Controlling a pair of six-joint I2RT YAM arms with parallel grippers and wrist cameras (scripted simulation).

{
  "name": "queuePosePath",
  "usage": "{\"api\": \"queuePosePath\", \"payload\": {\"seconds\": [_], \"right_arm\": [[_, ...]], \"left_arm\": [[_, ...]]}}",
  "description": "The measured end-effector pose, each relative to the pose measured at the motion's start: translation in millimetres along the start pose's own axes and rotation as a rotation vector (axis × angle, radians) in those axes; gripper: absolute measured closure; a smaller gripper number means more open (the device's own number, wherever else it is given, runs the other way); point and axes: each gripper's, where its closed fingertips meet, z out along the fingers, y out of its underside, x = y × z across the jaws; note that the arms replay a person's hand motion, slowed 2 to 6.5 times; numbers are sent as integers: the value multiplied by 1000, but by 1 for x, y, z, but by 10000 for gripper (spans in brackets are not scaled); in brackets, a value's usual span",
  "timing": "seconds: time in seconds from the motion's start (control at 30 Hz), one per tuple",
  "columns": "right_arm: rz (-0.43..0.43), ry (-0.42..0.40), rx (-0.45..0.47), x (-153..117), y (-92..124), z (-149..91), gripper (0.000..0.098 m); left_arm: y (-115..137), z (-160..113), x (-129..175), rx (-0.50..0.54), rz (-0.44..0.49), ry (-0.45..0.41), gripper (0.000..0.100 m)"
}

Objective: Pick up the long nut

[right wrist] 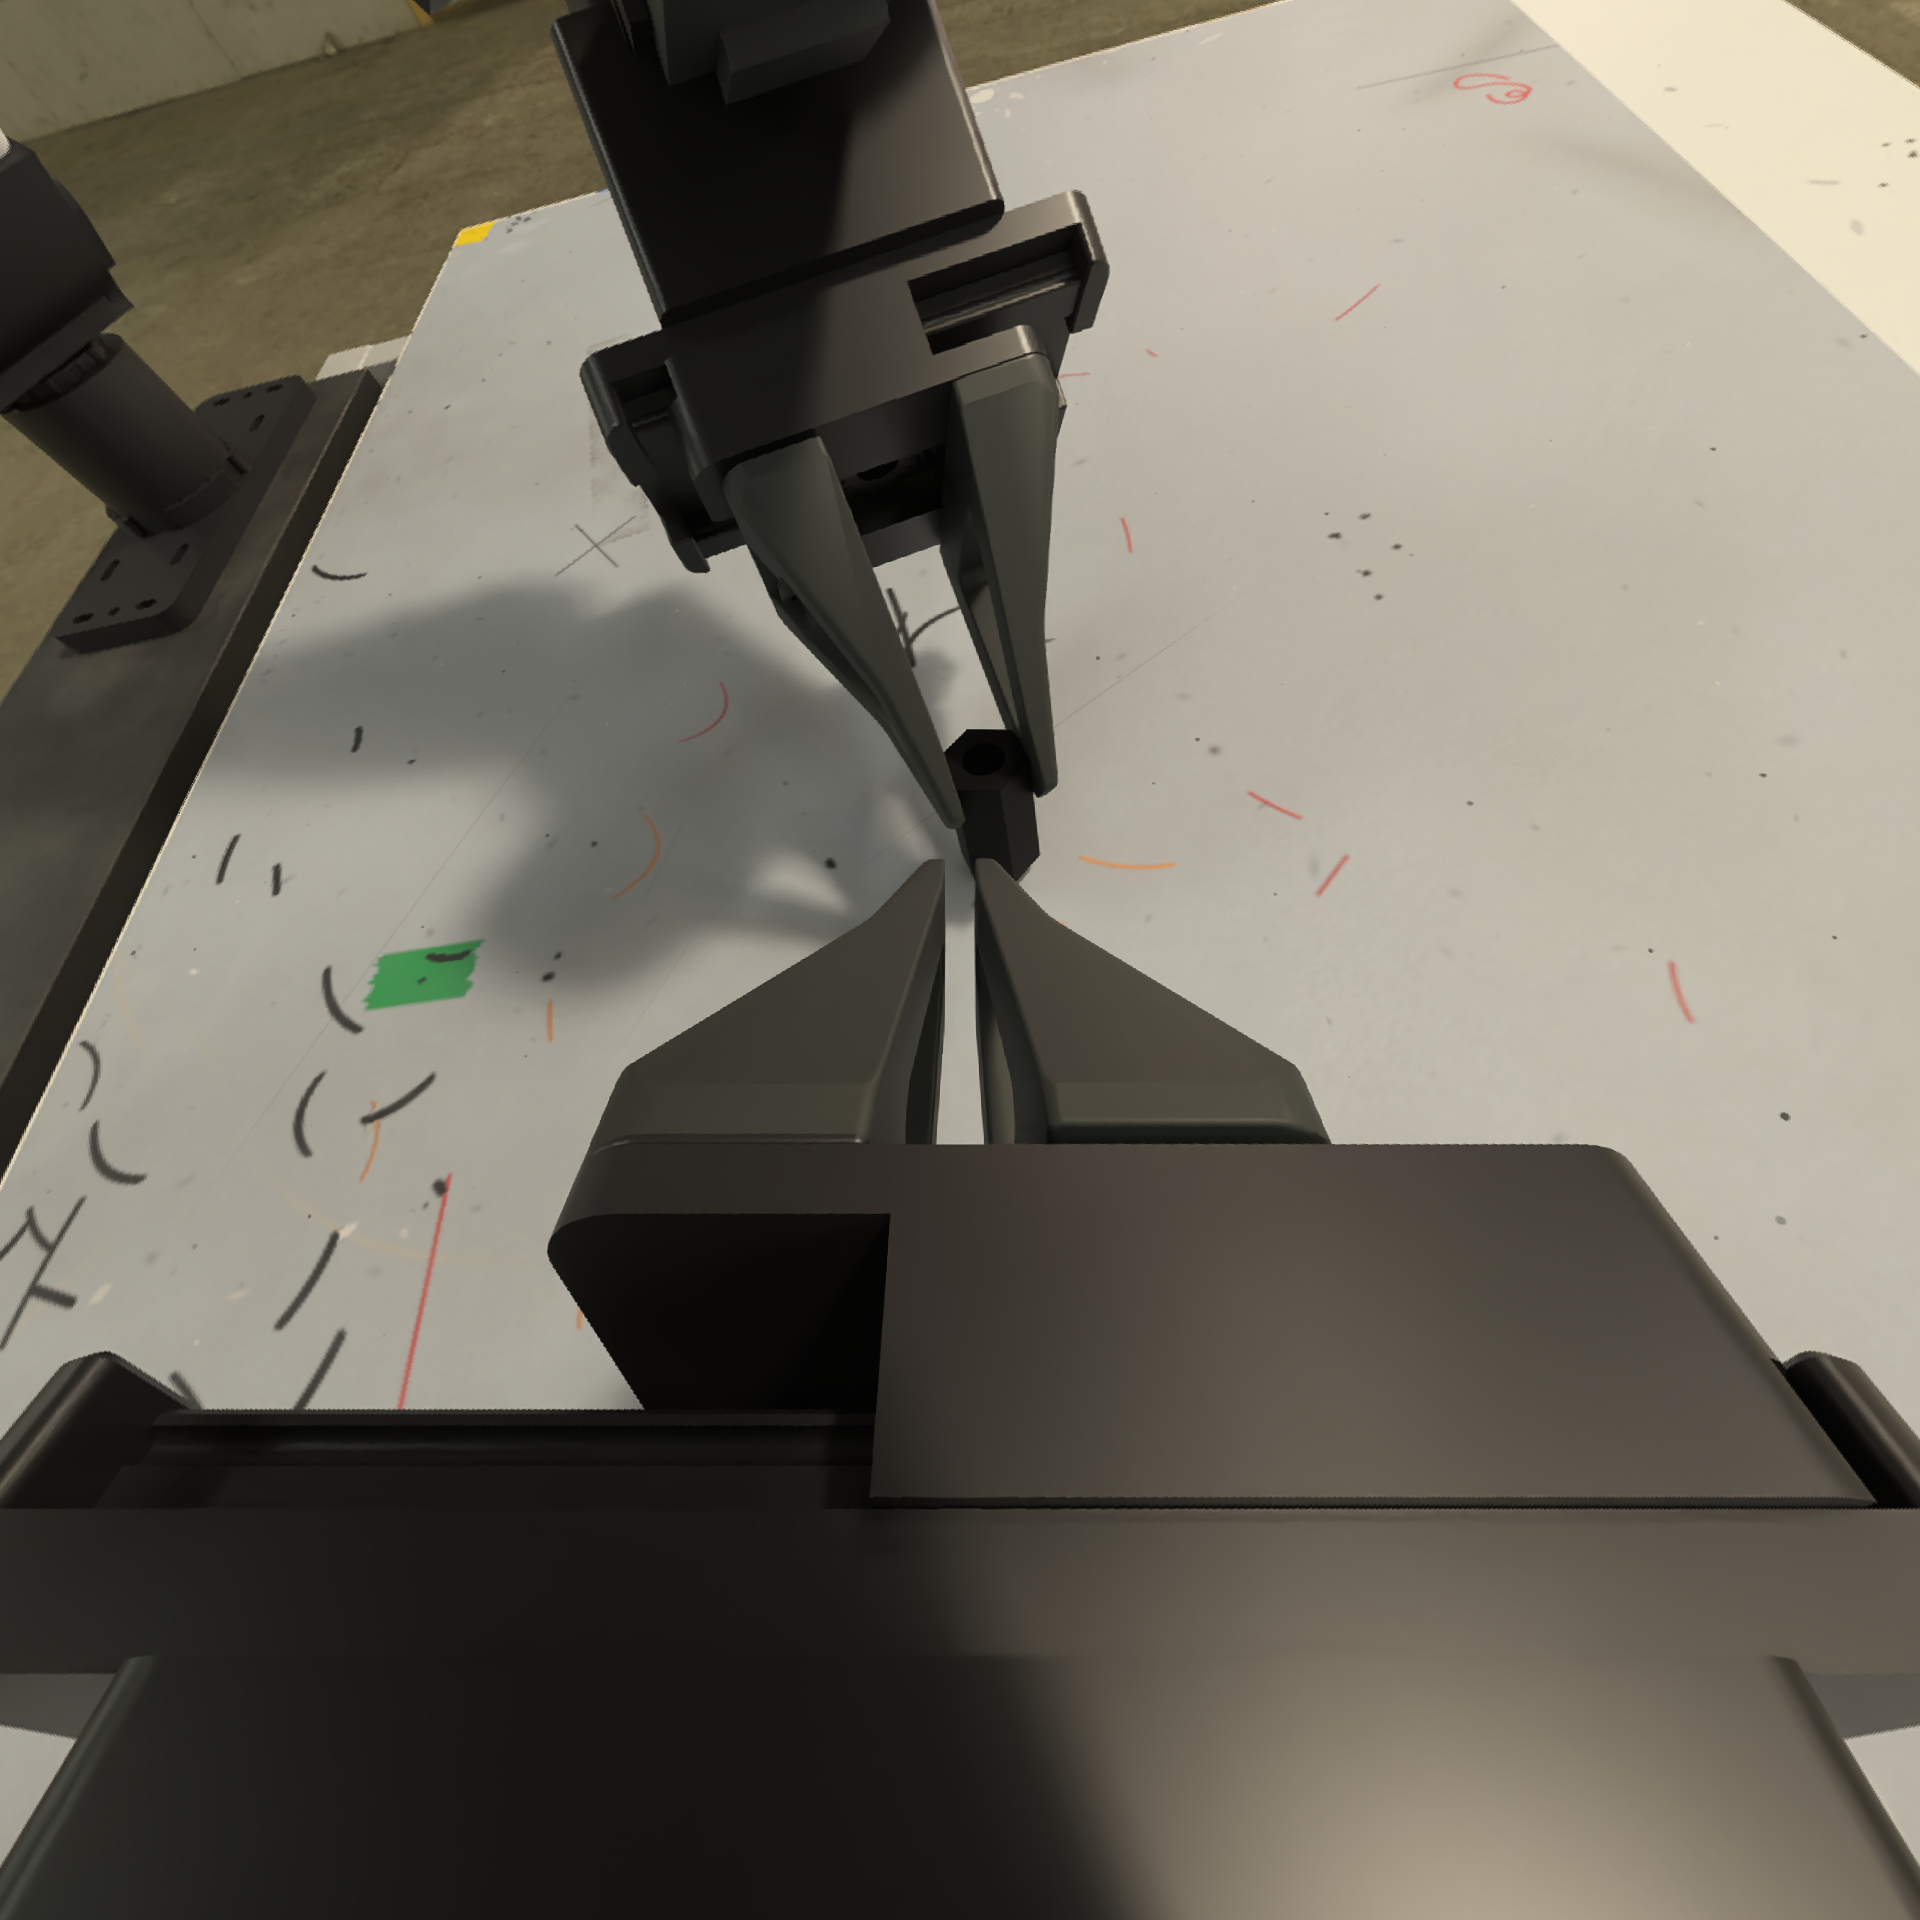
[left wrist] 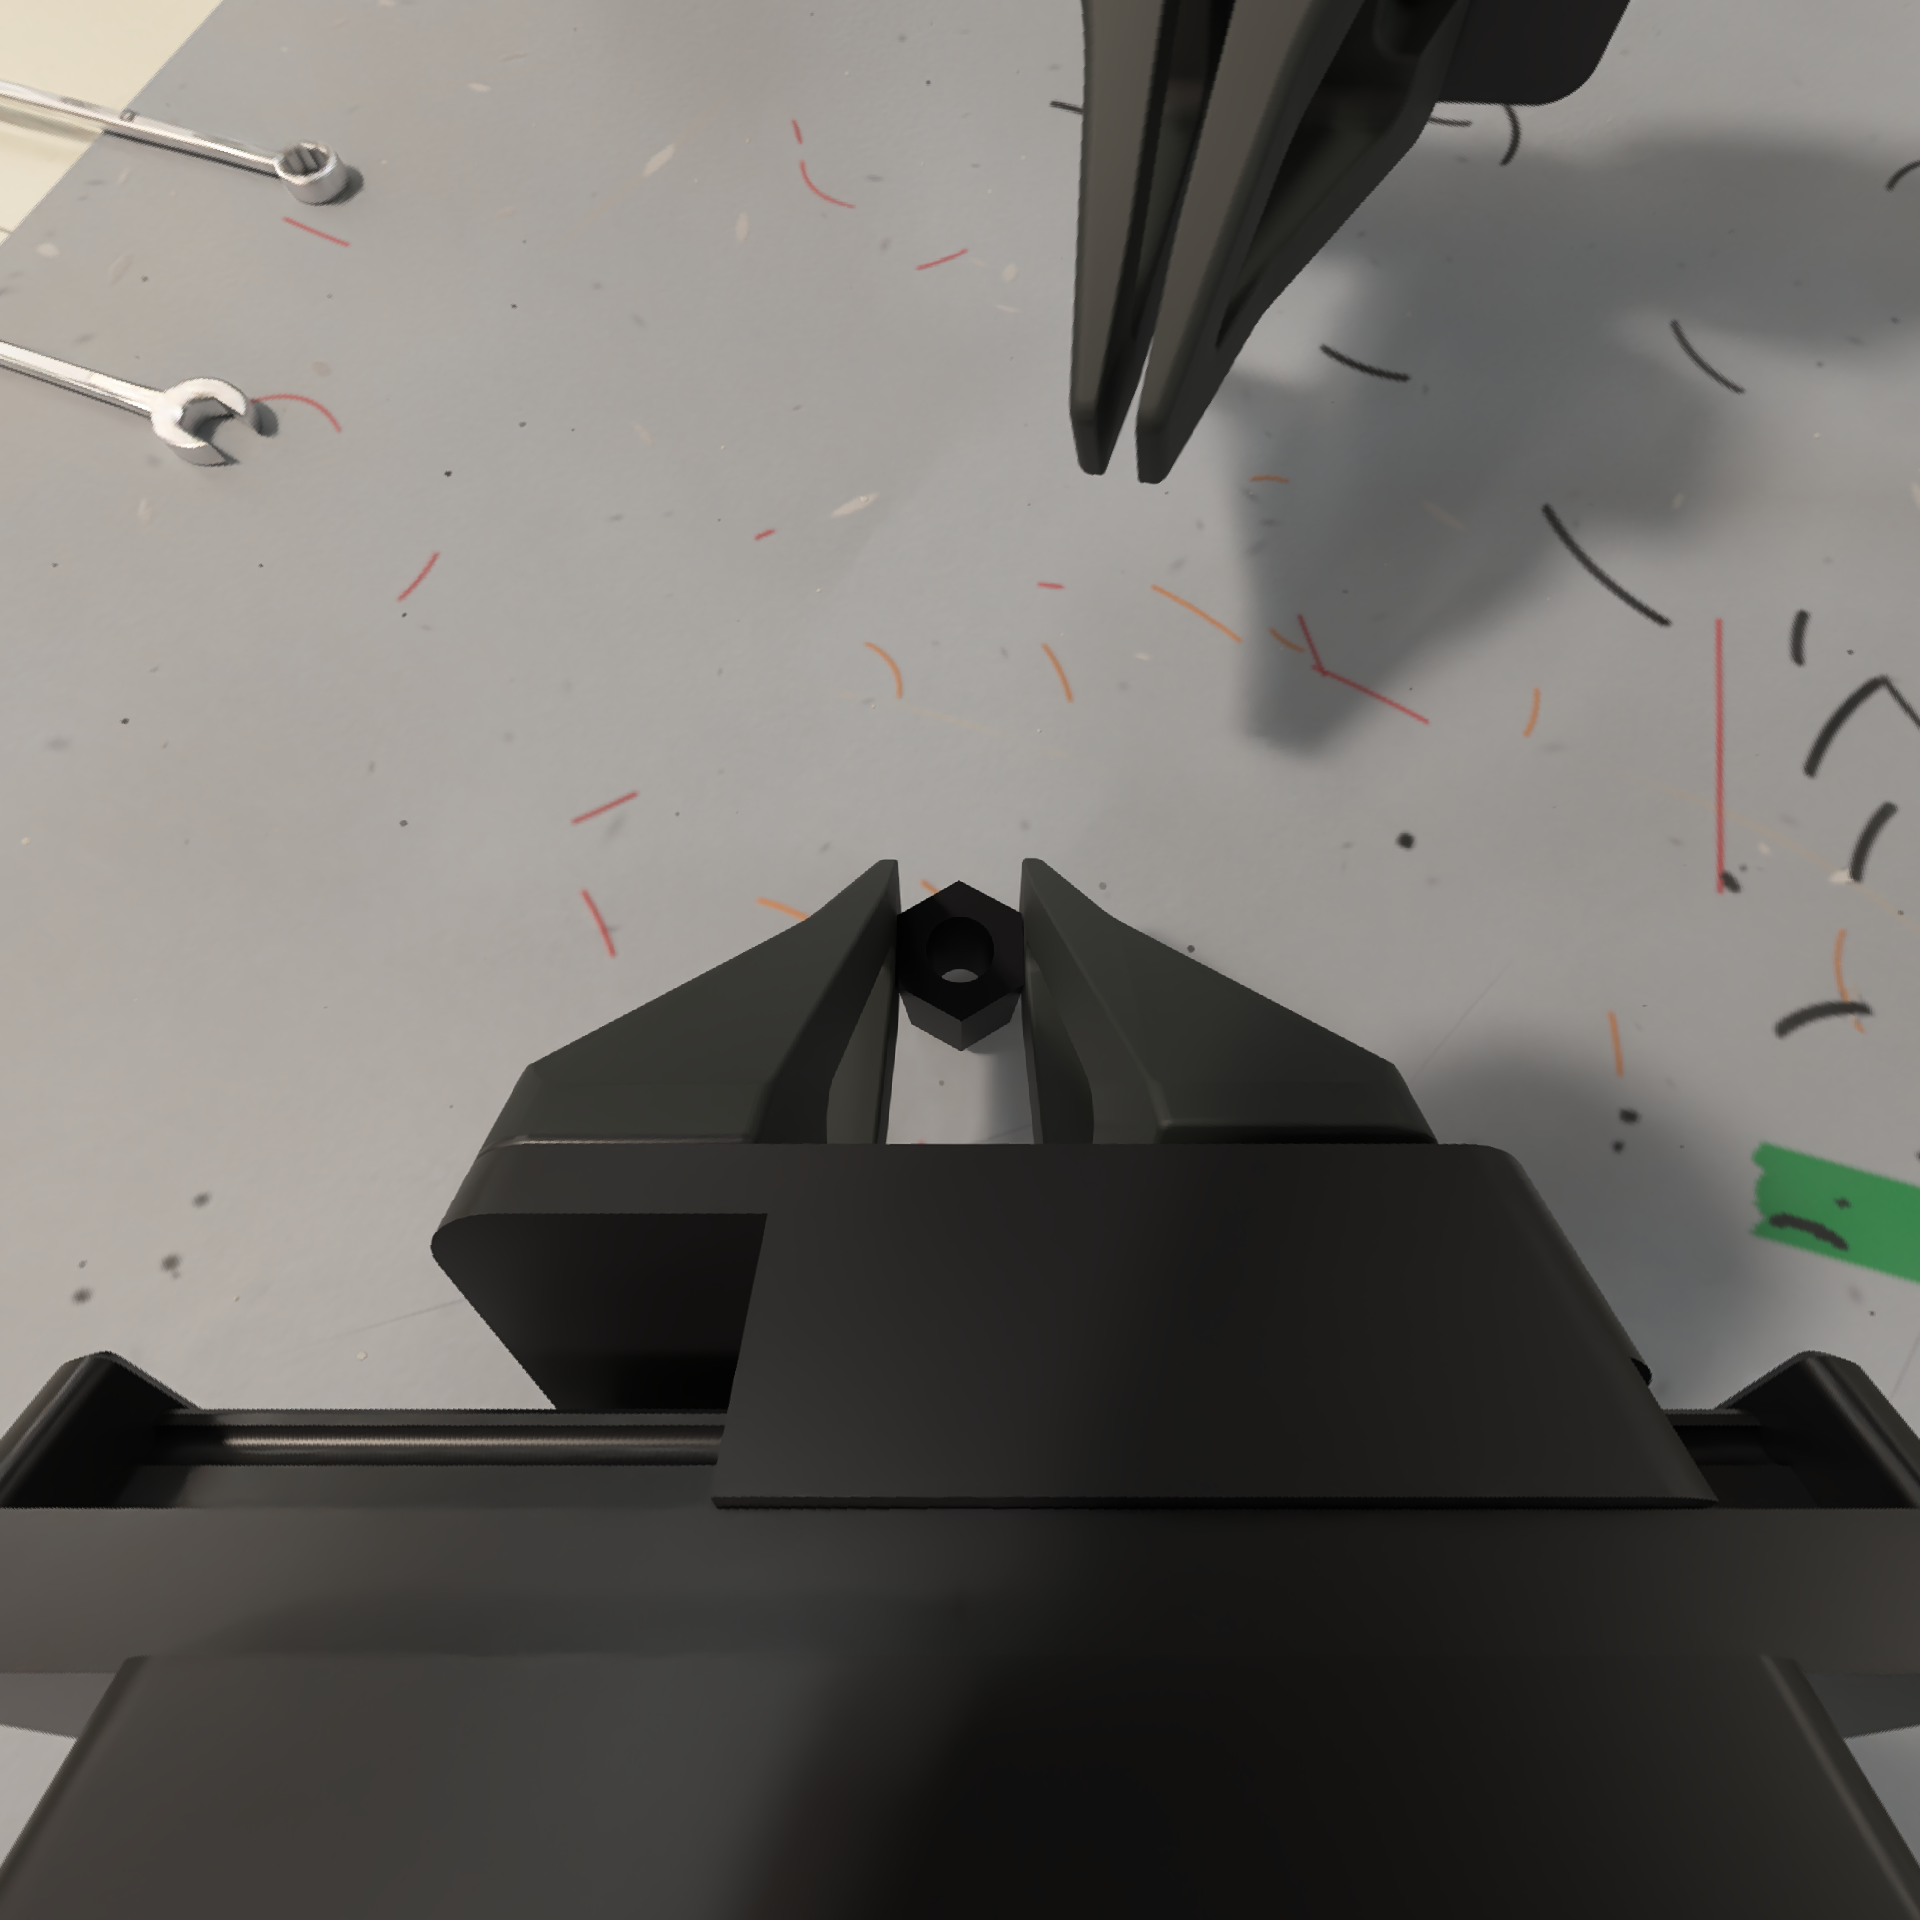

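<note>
The long nut (left wrist: 958,961) is a black hex piece that stands upright on end, its bore facing up. My left gripper (left wrist: 959,868) has one finger against each side of it, shut on its upper part. The right wrist view shows the same grip: the nut (right wrist: 1000,800) sits between the left gripper's (right wrist: 997,805) two fingers. I cannot tell whether its lower end touches the grey table (left wrist: 623,675). My right gripper (right wrist: 961,868) is shut and empty, its tips just in front of the nut's lower end. It also shows in the left wrist view (left wrist: 1122,473), hanging above the table.
Two silver wrenches (left wrist: 197,416) (left wrist: 312,171) lie at the far left of the table. A green tape patch (right wrist: 421,977) is stuck on the tabletop. A black arm base (right wrist: 135,499) stands at the table's edge. Pen marks cover the surface.
</note>
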Motion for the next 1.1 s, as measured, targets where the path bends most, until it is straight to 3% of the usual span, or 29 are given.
{"api": "queuePosePath", "payload": {"seconds": [0.5,1.1], "right_arm": [[-4,11,0,1,0,-2,930],[-77,47,-19,-4,-3,-5,932]], "left_arm": [[-7,3,6,38,-28,30,808],[-12,2,11,87,-43,49,808]]}}
